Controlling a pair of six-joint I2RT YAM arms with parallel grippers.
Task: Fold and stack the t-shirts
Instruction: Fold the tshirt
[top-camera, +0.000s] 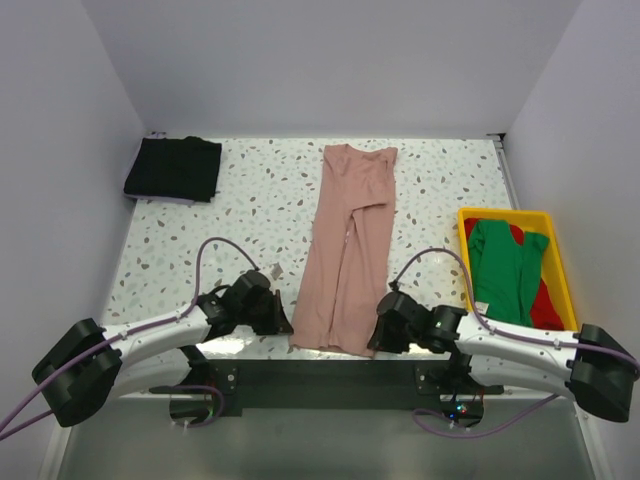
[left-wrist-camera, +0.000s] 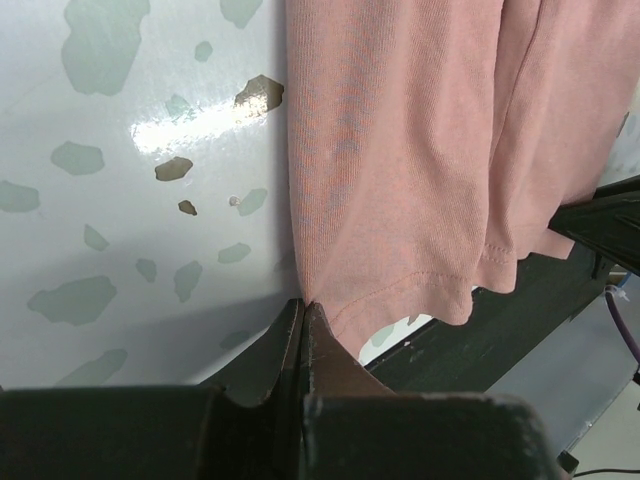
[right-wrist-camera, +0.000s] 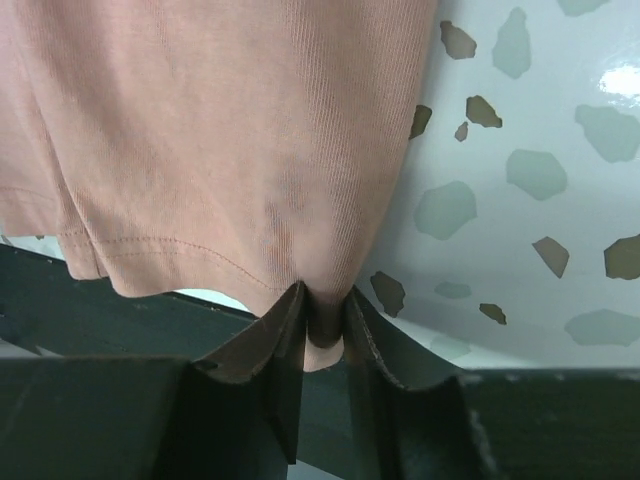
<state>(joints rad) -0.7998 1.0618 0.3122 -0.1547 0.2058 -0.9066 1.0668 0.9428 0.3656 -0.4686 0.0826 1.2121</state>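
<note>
- pink t-shirt (top-camera: 350, 250) is lying mid-table (top-camera: 250, 220) as a long narrow strip. Its long axis is running straight away from the arm bases, with the collar end far and the hem reaching the near edge.
- left pincer (top-camera: 278, 312) is pressed together and pinching the near-left hem corner.
- right pincer (top-camera: 383, 328) is pinching the near-right hem corner, with a small bunch of cloth sitting between the jaws.
- Key relation: the whole strip is lying ahead of both pincers, one at each hem corner, neither nearer than the other.
- My read: the fold is going along the long axis, hem toward collar, so both arms are needing to travel in parallel.
- black t-shirt (top-camera: 173, 168) is sitting folded far-left, well apart.
- green t-shirt (top-camera: 505, 265) and red t-shirt (top-camera: 545, 308) are waiting in the yellow bin (top-camera: 500, 213) beside the right arm.
</note>
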